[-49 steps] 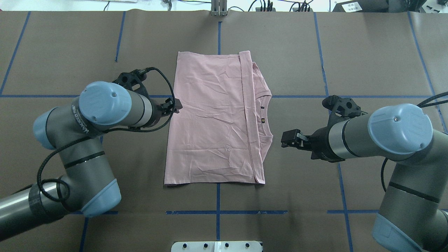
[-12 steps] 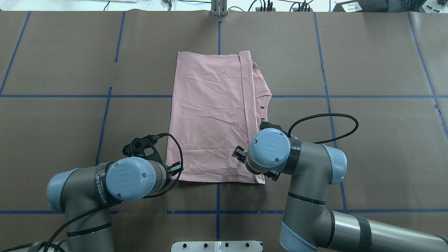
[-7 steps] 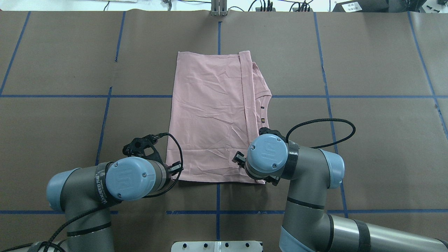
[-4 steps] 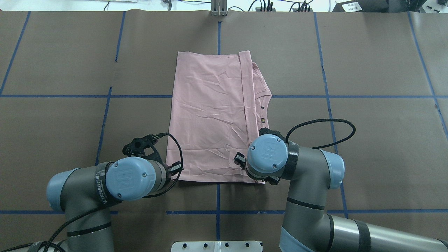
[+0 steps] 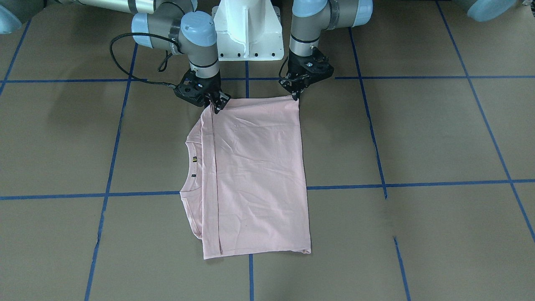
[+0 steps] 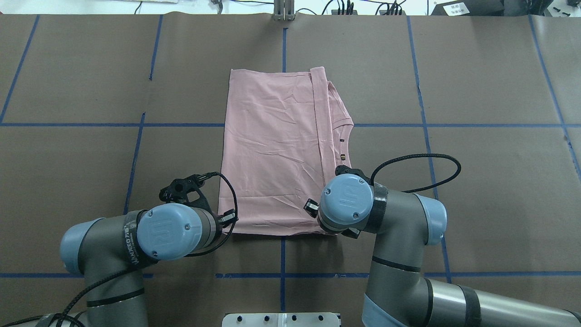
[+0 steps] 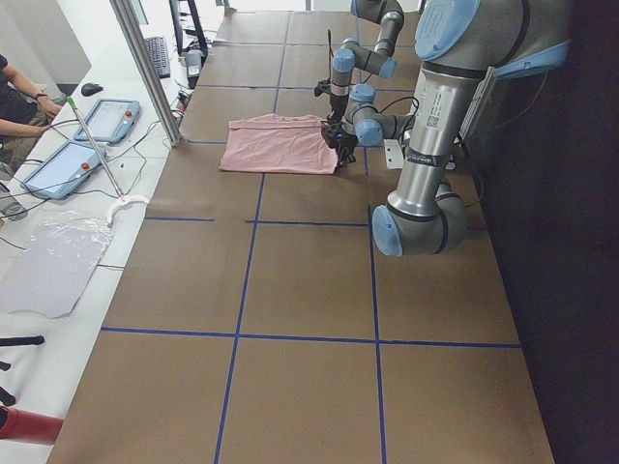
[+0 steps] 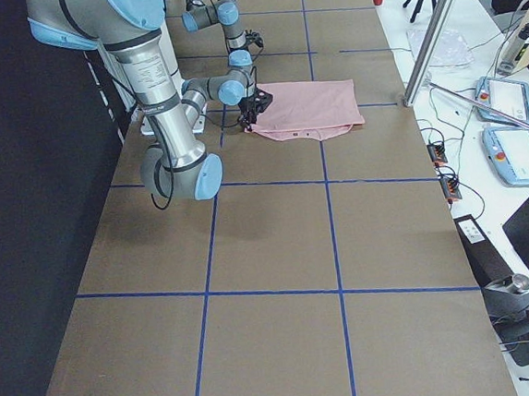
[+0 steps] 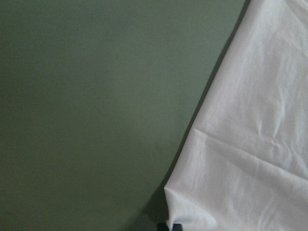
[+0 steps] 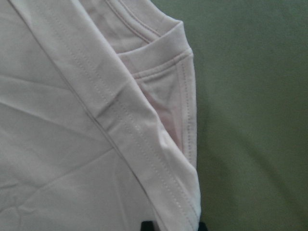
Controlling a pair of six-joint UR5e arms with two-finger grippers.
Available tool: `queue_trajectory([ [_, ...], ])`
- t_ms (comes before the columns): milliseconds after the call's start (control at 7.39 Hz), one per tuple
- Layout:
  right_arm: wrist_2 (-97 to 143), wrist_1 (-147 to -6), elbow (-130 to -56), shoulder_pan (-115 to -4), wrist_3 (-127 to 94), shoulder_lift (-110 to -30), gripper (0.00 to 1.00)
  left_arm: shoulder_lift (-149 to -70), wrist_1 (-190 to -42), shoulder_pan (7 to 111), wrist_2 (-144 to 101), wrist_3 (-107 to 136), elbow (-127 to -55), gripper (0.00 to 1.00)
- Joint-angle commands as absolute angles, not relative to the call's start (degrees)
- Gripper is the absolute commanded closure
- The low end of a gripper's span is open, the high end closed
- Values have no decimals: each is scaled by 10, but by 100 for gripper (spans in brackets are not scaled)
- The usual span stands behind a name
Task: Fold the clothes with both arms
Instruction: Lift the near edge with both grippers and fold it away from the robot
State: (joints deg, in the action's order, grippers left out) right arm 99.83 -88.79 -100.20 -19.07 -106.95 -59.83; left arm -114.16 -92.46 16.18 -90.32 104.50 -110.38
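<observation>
Pink T-shirt point(image 5: 255, 175) lies folded lengthwise on our bench point(image 5: 418, 138), left claw point(image 5: 297, 95) clamping and right claw point(image 5: 215, 105) closing on its upper-frame corners; we've the cross-fold left.

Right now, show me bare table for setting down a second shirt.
Free: the table on the robot's left of the T-shirt, on its right, and beyond its far edge. Crowded: the near edge, where the left claw grips and right claw is closing on its corners.
</observation>
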Motion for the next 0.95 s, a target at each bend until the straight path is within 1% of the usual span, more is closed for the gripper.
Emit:
queue_trajectory([
  [0,998,-887,-1007,-192,-1071,-599,100,-1142,-925,162,-904,1045,-1104,100],
  [677,1003,-880,-1021,-202,-1064,-599,100,-1140,-925,162,-904,1045,-1112,100],
  [812,1007,-880,-1034,-204,-1063,-604,100,-1138,-924,162,-904,1045,-1136,100],
])
